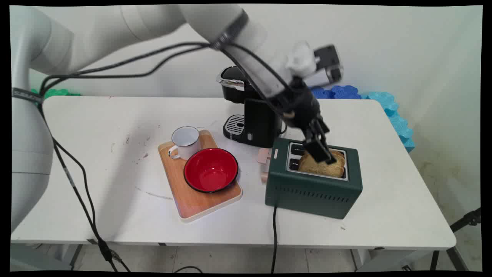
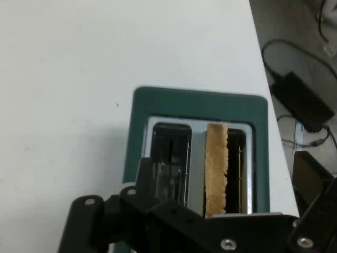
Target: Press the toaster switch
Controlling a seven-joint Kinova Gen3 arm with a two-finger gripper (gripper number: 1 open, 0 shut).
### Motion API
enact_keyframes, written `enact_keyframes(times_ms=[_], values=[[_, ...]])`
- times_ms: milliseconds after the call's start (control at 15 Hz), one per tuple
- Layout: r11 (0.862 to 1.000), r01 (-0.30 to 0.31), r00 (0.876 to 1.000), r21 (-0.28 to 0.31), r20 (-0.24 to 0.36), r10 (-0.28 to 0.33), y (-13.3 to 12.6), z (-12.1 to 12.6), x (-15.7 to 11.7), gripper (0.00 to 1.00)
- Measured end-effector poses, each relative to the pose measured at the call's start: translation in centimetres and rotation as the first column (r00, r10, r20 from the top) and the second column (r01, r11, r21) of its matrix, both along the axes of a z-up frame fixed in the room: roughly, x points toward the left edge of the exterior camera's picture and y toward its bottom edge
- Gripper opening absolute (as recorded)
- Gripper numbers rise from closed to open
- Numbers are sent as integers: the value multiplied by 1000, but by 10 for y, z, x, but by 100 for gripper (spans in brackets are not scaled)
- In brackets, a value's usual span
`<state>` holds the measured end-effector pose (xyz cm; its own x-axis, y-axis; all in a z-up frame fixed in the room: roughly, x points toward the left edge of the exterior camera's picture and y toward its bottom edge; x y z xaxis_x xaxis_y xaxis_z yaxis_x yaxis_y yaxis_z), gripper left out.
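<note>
Gripper low over the toaster, right at the toast; it is open, not gripping. Toast stands on edge in the toaster's near slot, long axis along it. Far slot empty. Bowl left of toaster.

Fingers open at toast in green toaster.

A robot lab staged as a kitchen: a white table against a bare wall carries a green toaster beneath the gripper, a coffee machine behind it, and foam mats beyond.
</note>
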<state>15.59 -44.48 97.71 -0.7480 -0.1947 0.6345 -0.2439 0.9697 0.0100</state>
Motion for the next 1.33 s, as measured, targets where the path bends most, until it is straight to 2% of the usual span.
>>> enact_keyframes(times_ms=[333,533,733,800,1000,1333], values=[[999,-5,999,-36,-45,3,0,37,55,100],[999,0,999,-47,-46,-2,5,43,91,100],[999,3,999,-53,-37,-5,10,36,122,100],[998,2,999,-57,-33,-4,10,32,131,0],[998,-9,999,-59,-31,7,7,18,149,0],[999,-9,999,-34,-33,8,1,-8,160,0]])
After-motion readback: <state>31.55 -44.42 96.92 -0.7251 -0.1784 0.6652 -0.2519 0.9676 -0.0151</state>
